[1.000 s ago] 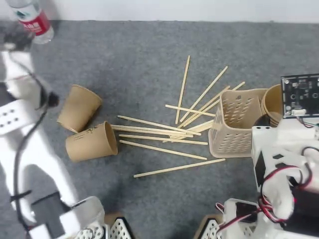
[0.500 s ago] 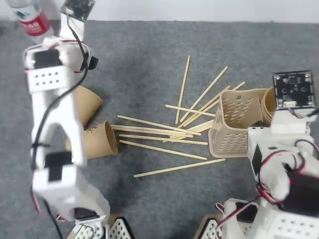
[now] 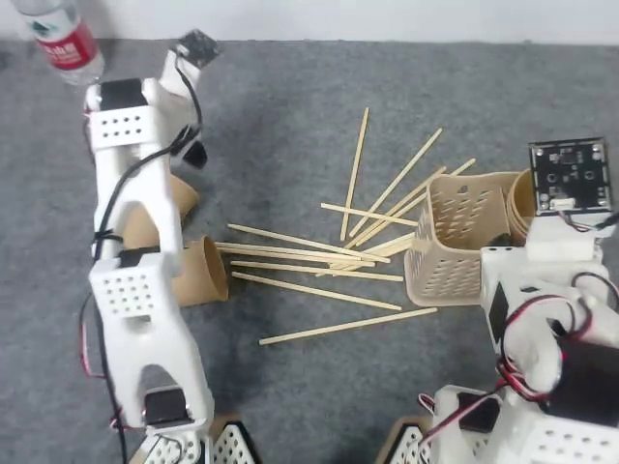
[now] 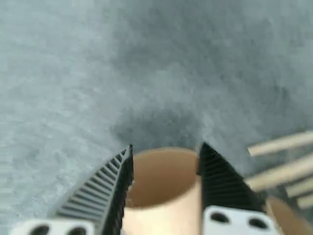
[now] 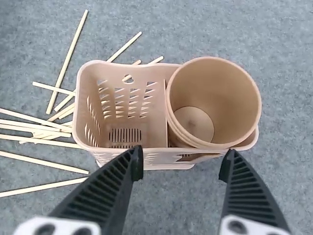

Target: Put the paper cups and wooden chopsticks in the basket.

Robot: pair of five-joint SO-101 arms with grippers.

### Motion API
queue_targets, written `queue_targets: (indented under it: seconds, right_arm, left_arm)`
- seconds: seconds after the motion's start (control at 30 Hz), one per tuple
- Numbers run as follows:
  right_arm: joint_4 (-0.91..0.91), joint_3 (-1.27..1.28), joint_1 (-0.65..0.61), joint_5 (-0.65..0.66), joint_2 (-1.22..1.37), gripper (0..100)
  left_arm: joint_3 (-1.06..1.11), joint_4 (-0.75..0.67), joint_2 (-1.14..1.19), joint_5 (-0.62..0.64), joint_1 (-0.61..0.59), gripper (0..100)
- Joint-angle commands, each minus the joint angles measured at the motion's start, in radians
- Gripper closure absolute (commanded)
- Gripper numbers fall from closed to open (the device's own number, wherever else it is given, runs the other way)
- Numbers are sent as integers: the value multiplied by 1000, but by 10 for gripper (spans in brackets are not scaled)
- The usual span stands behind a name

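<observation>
The left gripper [image 4: 166,159] is hanging low over the grey carpet [image 3: 290,97] with its jaws spread apart, gripping nothing. One toothed finger is sitting on either side of the open mouth of a paper cup [image 4: 164,183] lying on its side; whether the fingers are touching the cup wall cannot be told. In the high view, the left arm is crossing over this cup [image 3: 176,193]. A second cup [image 3: 200,272], also tipped over, is lying just beside it and nearer the arm's base.

The right gripper [image 5: 182,155] is hovering above the basket [image 5: 98,110], its jaws likewise wide apart and holding nothing. Inside the basket, stacked cups [image 5: 212,100] are standing upright in the compartment farther from the scattered sticks.

The wooden chopsticks [image 3: 319,261] are lying loose on the carpet between the tipped cups and the basket. They are fanning out in several directions and crossing one another, and some ends are running up to the basket's perforated wall.

A plastic bottle [image 3: 63,41] is standing at the far corner of the carpet, well apart from the cups.
</observation>
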Motion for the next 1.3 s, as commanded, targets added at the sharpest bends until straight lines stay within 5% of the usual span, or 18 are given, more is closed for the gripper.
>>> queue_targets:
  seconds: [0.0,0.07,0.33,0.57,0.97,1.27]
  right_arm:
    - [-16,-3,-7,-3,-2,746]
    - [-18,-3,-7,-9,-2,746]
    - [-13,-3,-7,-8,-2,746]
    - [-10,-3,-7,-5,-2,746]
    - [-12,-3,-7,-6,-2,746]
    - [-12,-5,-8,-9,-2,746]
  left_arm:
    - [-166,189,54,-115,-11,925]
    - [-219,241,80,-135,-25,994]
    - [-226,244,100,-140,-92,988]
    - [-24,245,55,-245,-118,989]
    - [598,244,-539,-578,-324,989]
    - [728,236,-798,-753,-566,987]
